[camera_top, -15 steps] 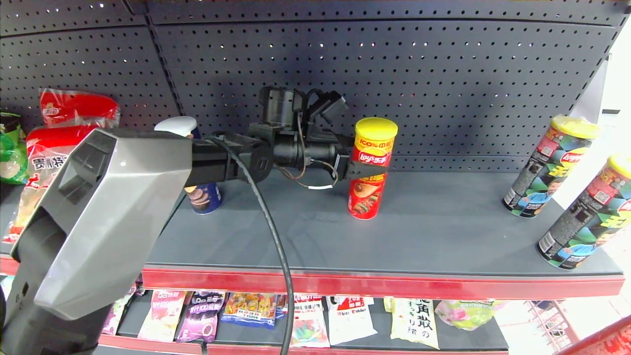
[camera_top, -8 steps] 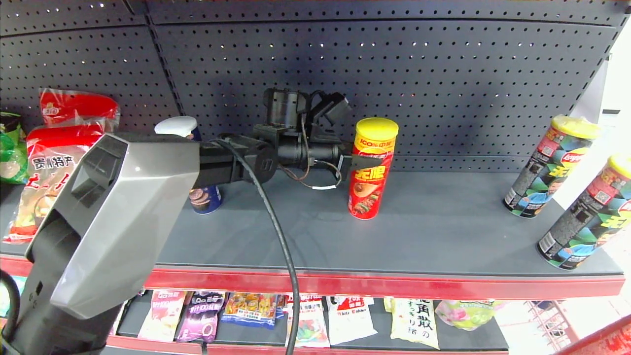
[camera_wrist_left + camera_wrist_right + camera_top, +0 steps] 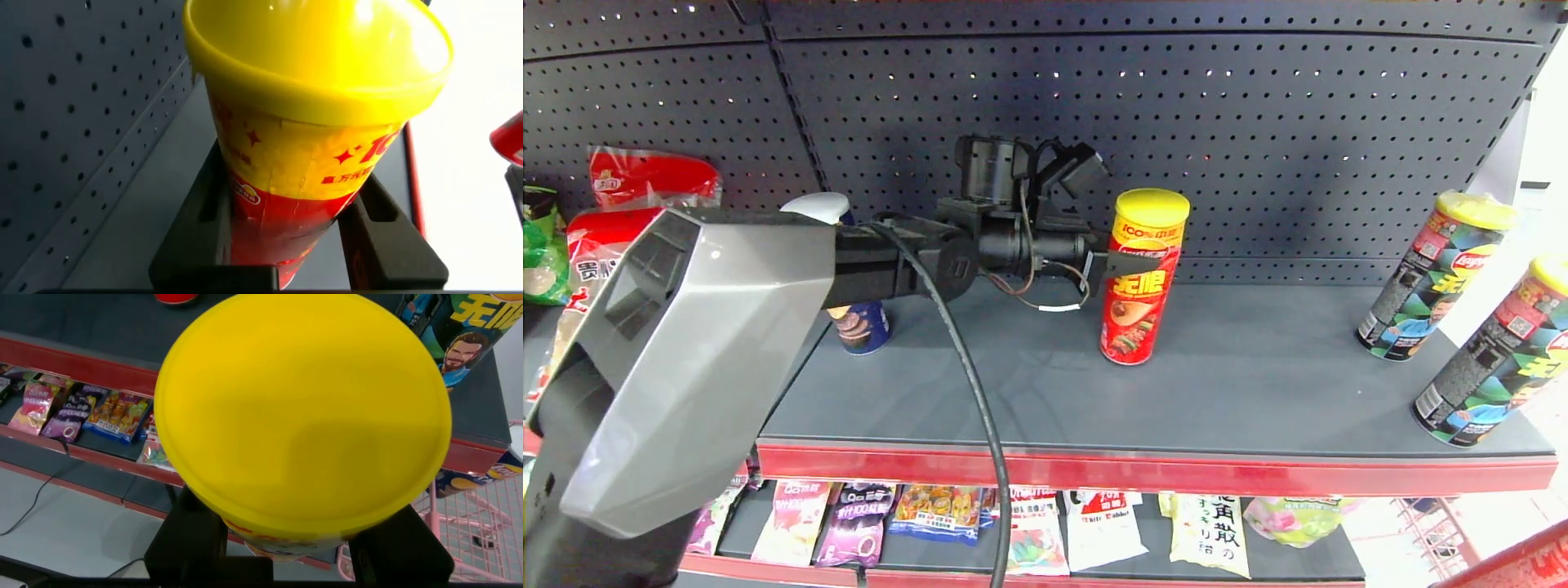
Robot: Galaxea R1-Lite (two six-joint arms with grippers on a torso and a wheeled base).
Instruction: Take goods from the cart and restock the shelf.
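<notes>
A red chips can with a yellow lid (image 3: pixel 1137 278) stands mid-shelf on the grey shelf board (image 3: pixel 1225 392), its top leaning a little to the right. My left gripper (image 3: pixel 1143 263) comes in from the left and is shut on the can's upper half. In the left wrist view the can (image 3: pixel 319 82) sits between the two black fingers (image 3: pixel 196 237) of that gripper (image 3: pixel 290 192). My right gripper (image 3: pixel 298 539) is shut on a second yellow-lidded can (image 3: pixel 302 408), held out in front of the shelf's red front edge (image 3: pixel 90 363).
Two black-and-green cans (image 3: pixel 1433 278) (image 3: pixel 1494 351) lean at the shelf's right end. A blue cookie can (image 3: pixel 858 322) and red snack bags (image 3: pixel 605 245) stand at the left. Packets (image 3: pixel 1029 531) fill the lower shelf. The pink cart (image 3: pixel 482 531) is at lower right.
The red can has turned in my left gripper, showing a different side of its label, and its top has tipped slightly right. The left arm has lifted a little.
</notes>
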